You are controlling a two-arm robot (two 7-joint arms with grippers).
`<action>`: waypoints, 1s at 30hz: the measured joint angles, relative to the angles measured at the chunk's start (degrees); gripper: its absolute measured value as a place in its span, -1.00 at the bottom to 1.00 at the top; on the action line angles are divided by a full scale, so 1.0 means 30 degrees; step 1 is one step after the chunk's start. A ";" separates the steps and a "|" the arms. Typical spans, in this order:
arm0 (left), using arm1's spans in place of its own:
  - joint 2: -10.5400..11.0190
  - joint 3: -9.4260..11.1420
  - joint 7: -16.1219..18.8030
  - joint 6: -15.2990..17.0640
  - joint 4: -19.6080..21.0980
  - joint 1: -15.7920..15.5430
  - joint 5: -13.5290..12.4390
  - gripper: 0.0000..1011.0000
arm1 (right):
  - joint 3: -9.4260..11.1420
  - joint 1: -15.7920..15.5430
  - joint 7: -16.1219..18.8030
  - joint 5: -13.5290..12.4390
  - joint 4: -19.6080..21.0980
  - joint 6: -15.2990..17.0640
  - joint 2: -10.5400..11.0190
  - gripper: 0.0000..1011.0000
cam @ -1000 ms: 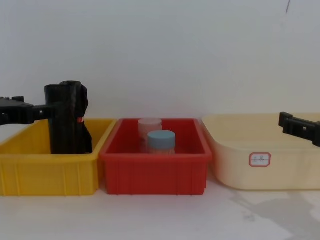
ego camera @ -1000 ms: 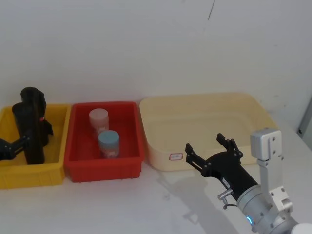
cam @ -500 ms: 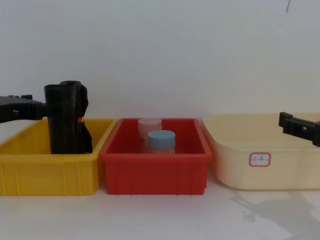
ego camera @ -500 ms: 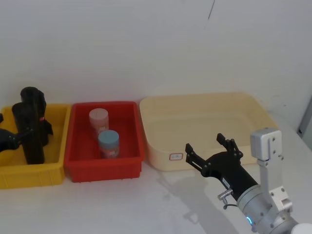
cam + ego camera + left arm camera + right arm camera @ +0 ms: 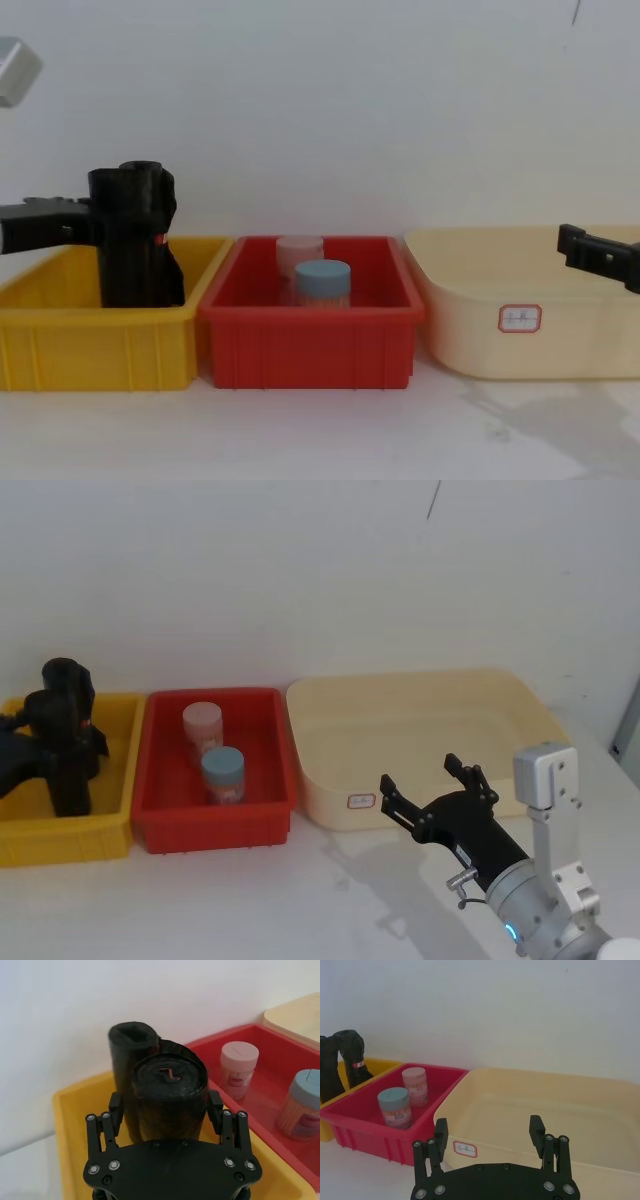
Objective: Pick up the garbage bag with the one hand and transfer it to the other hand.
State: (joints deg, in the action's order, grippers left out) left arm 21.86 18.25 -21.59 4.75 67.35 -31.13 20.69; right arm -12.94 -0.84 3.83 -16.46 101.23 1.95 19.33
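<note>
White wall point(image 5: 300, 580) behind; at frame left the bag point(image 5: 68, 780) stands upright in the yellow bin point(image 5: 115, 825), left gripper point(image 5: 165, 1101) spread around it. Probably light, squashy: grip mid-roll. Right gripper point(image 5: 420, 772) spread, lower right.

garbage bag roll point(image 5: 167, 1095): matte black plastic film, kinda crinkly on top | yellow bin point(image 5: 100, 350), red bin point(image 5: 310, 345), cream tub point(image 5: 590, 340): smooth hard plastic, slight sheen | blue-lid jar point(image 5: 322, 283), pink-lid jar point(image 5: 202, 725): cloudy plastic, paper labels | left gripper point(image 5: 165, 1101), right gripper point(image 5: 489, 1124): matte black, shiny little screw heads | right arm point(image 5: 528, 900): silver metal | table point(image 5: 300, 900): matte white
</note>
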 joint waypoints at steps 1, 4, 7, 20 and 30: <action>-0.0044 0.0060 -0.0091 -0.0024 -0.0158 -0.0100 -0.0023 0.96 | 0.0000 0.0000 0.0000 0.0000 0.0000 0.0000 0.0000 0.98; -0.0233 0.0288 -0.0502 -0.0137 -0.0727 -0.0473 -0.0167 0.85 | 0.0001 0.0001 0.0000 0.0000 0.0000 0.0000 0.0000 0.98; -0.0444 0.0526 -0.0885 -0.0247 -0.1272 -0.0821 -0.0301 0.75 | 0.0001 0.0001 0.0000 0.0000 0.0000 0.0001 0.0001 0.98; -0.0665 0.1196 -0.1702 -0.0325 -0.0881 -0.0932 -0.0813 0.10 | 0.0004 0.0001 0.0001 0.0000 0.0000 0.0000 -0.0008 0.98; -0.0161 0.1291 -0.1345 -0.0040 0.1467 -0.0063 -0.1421 -0.02 | 0.0135 0.0046 0.0362 -0.0299 0.0103 -0.0178 -0.0160 0.98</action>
State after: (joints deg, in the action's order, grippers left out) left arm 21.38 22.12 -25.62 4.63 71.75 -31.32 16.42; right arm -12.53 -0.70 4.91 -17.36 101.54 1.41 18.86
